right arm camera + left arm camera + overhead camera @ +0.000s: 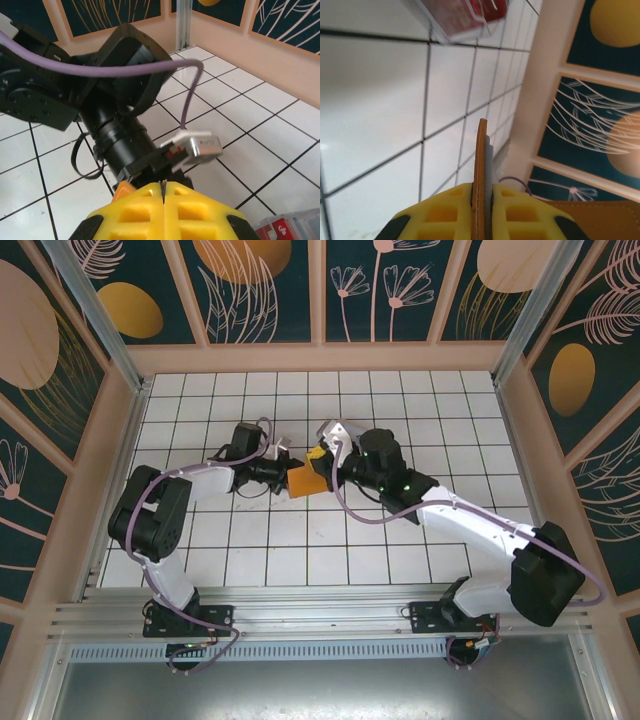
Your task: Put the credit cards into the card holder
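Note:
The orange-tan card holder (305,482) hangs between my two grippers above the middle of the tiled floor. In the left wrist view it stands edge-on, with the orange outer skin and grey lining (481,150) pinched between the yellow fingers of my left gripper (482,186); this gripper is shut on it. My right gripper (163,184) is also shut, with a thin sliver of the holder's edge between its fingers. From above, the left gripper (283,476) and right gripper (322,460) face each other across the holder. Red credit cards (470,10) lie in a clear box.
The clear plastic box (285,227) sits on the tiles just beside the right gripper. My left arm's black wrist and silver camera (200,146) are close in front of the right gripper. Pink walls (320,358) ring the white tiled floor.

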